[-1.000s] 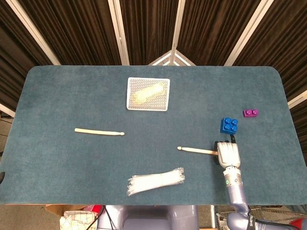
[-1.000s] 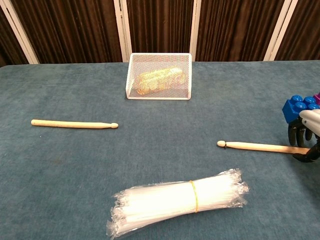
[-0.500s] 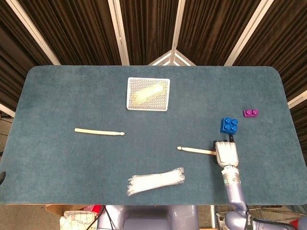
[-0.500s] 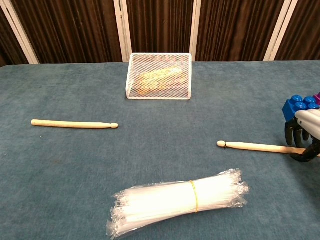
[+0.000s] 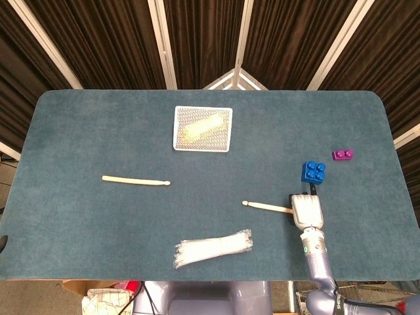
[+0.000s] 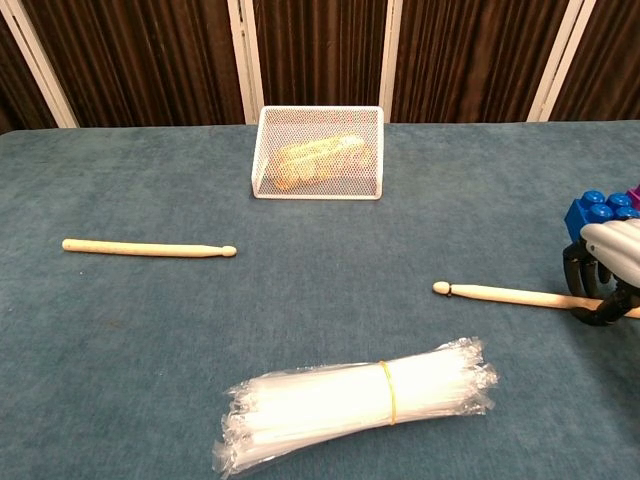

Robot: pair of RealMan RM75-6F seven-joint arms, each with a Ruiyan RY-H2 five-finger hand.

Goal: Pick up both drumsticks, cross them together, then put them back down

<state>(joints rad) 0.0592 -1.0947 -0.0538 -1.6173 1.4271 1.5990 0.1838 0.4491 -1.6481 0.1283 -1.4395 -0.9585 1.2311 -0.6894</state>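
One wooden drumstick (image 5: 136,180) (image 6: 148,248) lies alone on the left of the blue table, tip pointing right. The other drumstick (image 5: 266,207) (image 6: 505,294) lies on the right, tip pointing left. My right hand (image 5: 307,210) (image 6: 612,250) covers its butt end, with the fingers curled over the stick and the thumb under it in the chest view. The stick's tip stays at table level. My left hand shows in neither view.
A white mesh basket (image 5: 202,128) (image 6: 318,152) with something yellow inside stands at the back centre. A banded bundle of clear straws (image 5: 213,247) (image 6: 355,400) lies near the front edge. A blue brick (image 5: 314,171) (image 6: 590,212) sits just behind my right hand, and a purple brick (image 5: 342,155) lies further back.
My right hand has shifted slightly left and away from the front edge, its fingers closing round the right drumstick, which has barely moved. The left drumstick has not moved.
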